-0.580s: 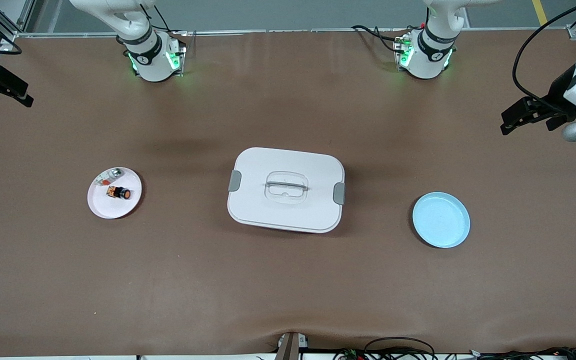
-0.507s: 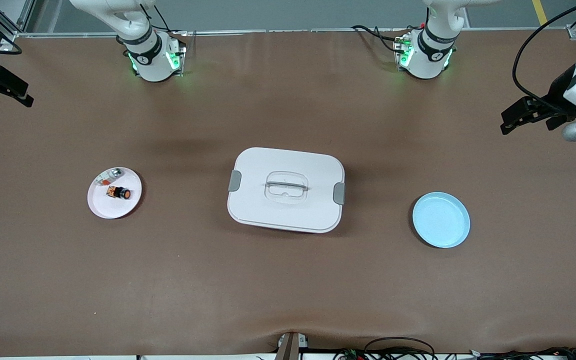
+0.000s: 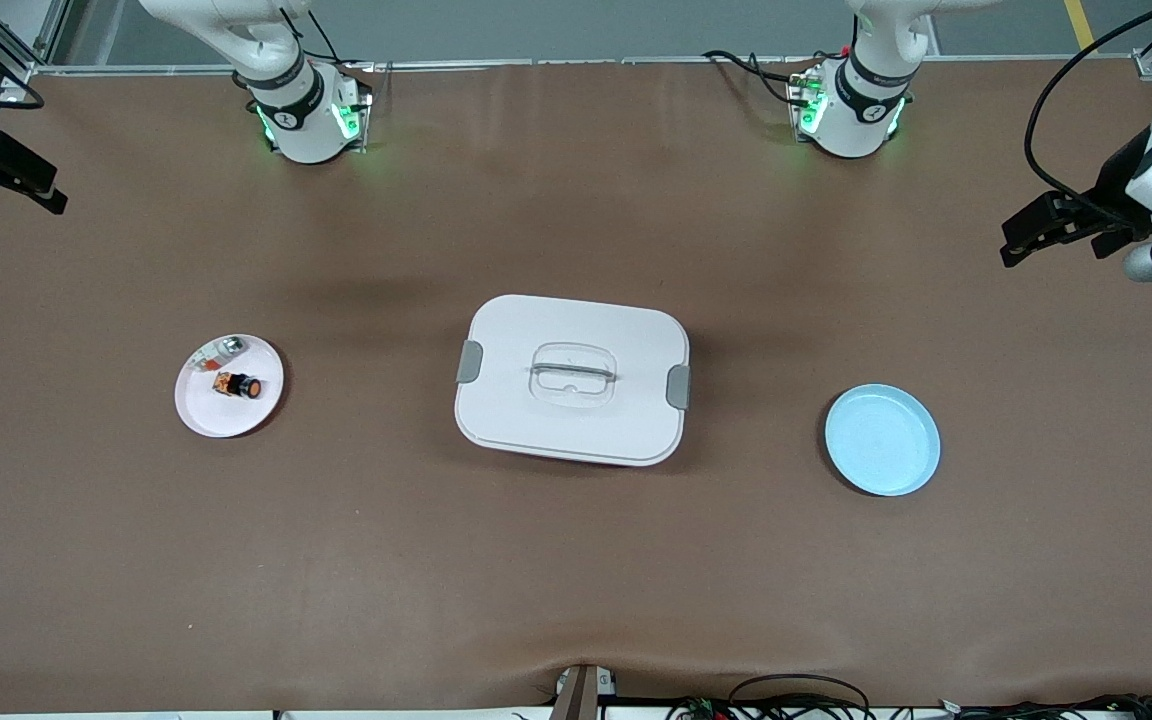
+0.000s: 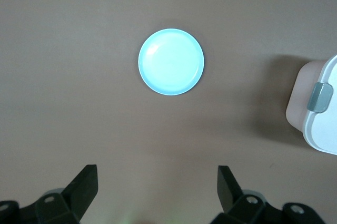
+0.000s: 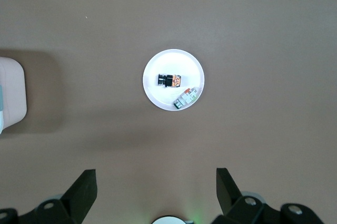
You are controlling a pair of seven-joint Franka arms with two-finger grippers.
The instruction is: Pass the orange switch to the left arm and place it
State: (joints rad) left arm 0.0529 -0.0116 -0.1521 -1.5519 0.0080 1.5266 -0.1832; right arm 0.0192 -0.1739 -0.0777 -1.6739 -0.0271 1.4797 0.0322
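The orange switch [image 3: 239, 385] [image 5: 169, 80] lies on its side on a small white plate [image 3: 206, 420] [image 5: 174, 60] toward the right arm's end of the table. The white lidded box [image 3: 536, 420] [image 4: 321, 108] [image 5: 10, 92] stands mid-table. My right gripper [image 3: 46, 185] [image 5: 156, 173] hangs open and empty high over the table beside that plate. At the left arm's end my left gripper [image 3: 1016, 240] [image 4: 157, 170] also hangs high, open and empty, beside a light blue plate [image 3: 882, 440] [image 4: 171, 61].
A small silver-green-red piece [image 3: 219, 352] [image 5: 186, 98] shares the white plate with the switch. The blue plate holds nothing. Both arm bases [image 3: 306, 115] [image 3: 851, 110] stand along the table edge farthest from the front camera. Cables lie at the nearest edge.
The left gripper has stayed still; nothing on the table has moved and both grippers stay open.
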